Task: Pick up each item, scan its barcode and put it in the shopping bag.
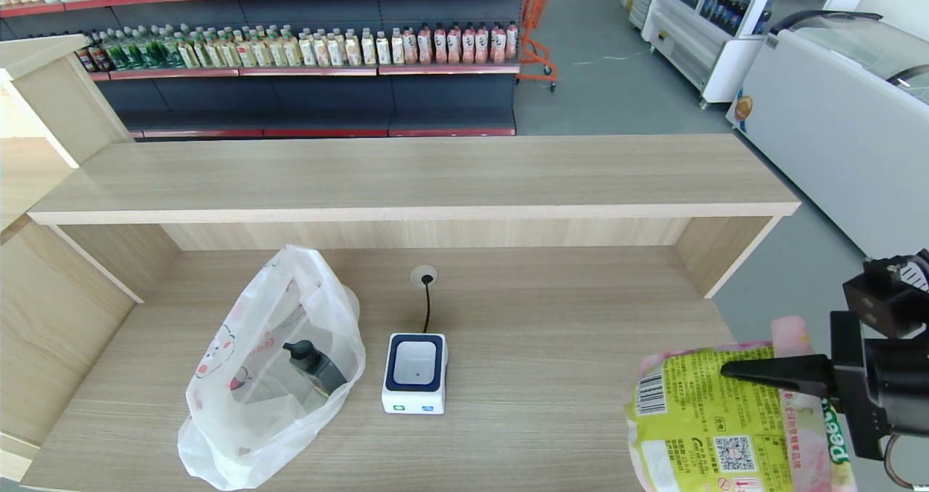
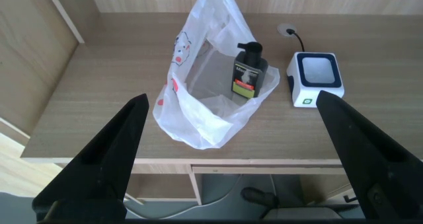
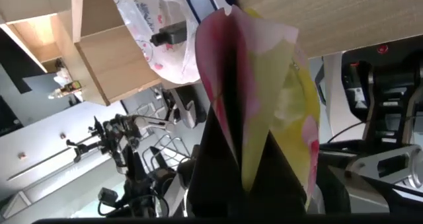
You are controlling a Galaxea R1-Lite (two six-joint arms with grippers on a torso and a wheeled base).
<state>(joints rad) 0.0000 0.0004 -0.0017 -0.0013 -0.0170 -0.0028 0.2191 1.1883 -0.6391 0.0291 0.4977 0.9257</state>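
Note:
My right gripper (image 1: 769, 376) is shut on a green and pink snack packet (image 1: 704, 427), held above the counter's near right corner with its barcode side facing up. In the right wrist view the packet (image 3: 264, 98) stands pinched between the fingers. The white and blue barcode scanner (image 1: 414, 372) sits mid-counter, well left of the packet. A translucent shopping bag (image 1: 268, 376) lies left of the scanner with a dark pump bottle (image 1: 316, 367) inside. My left gripper (image 2: 231, 158) hangs open above the counter's front edge, short of the bag (image 2: 198, 98), with the bottle (image 2: 248, 72) and scanner (image 2: 316, 78) beyond.
The wooden counter (image 1: 522, 376) has a raised shelf (image 1: 414, 176) along its far side and side walls at left and right. A black cable (image 1: 427, 303) runs from the scanner to a port in the counter. Store shelves and freezers stand behind.

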